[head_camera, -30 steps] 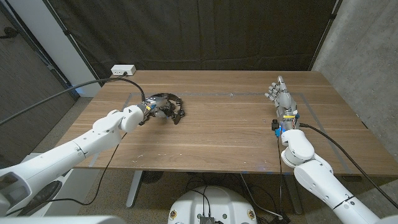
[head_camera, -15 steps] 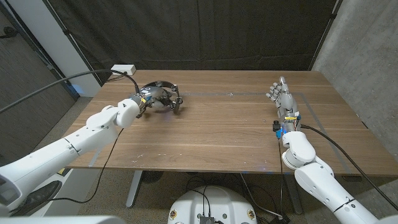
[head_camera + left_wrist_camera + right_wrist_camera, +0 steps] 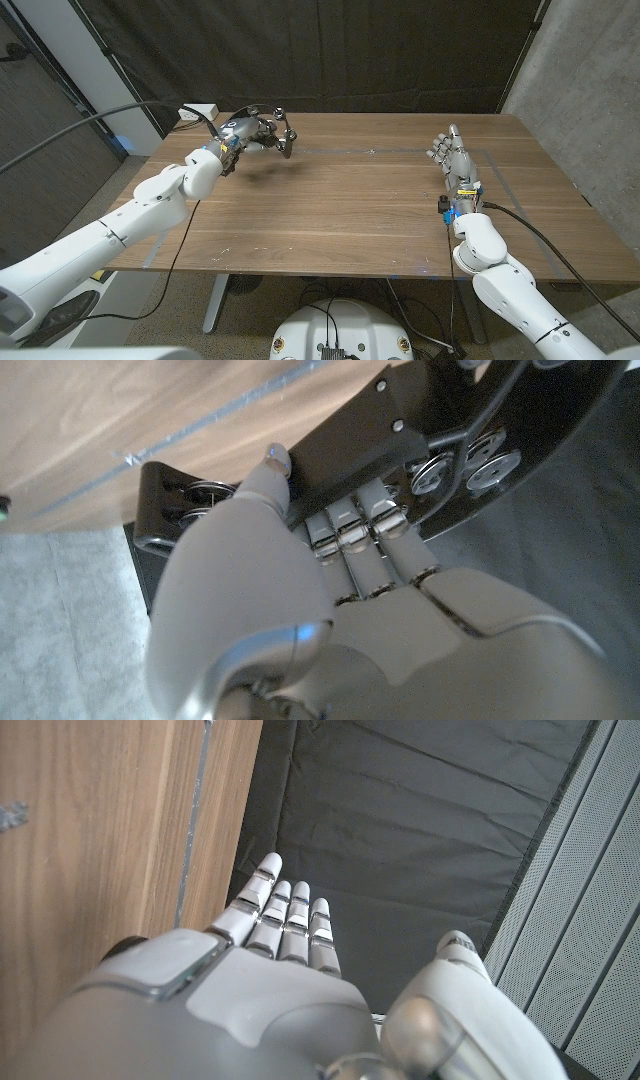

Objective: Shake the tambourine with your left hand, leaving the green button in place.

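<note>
The left hand (image 3: 232, 140) held the tambourine (image 3: 262, 127) lifted off the tabletop (image 3: 340, 210), over its far left part, with a faint shadow on the wood beneath. From the head view the tambourine was a small dark ring beyond the fingers, its metal discs catching light. The left wrist view gave what the head view could not: the fingers (image 3: 355, 525) were curled tight over the black rim of the tambourine (image 3: 420, 430), the thumb pressed against its outer face, and pairs of silver jingles (image 3: 470, 465) sat in the slots just past the fingertips.

The right hand (image 3: 455, 160) stood at the far right of the tabletop, fingers straight, apart and holding nothing. The right wrist view showed those fingers (image 3: 285, 915) pointing toward a dark curtain (image 3: 420, 830), with a strip of tape line on the wood beside them. I could not make out a green button anywhere. A white power strip (image 3: 199, 112) lay at the tabletop's far edge, just behind the left hand.
</note>
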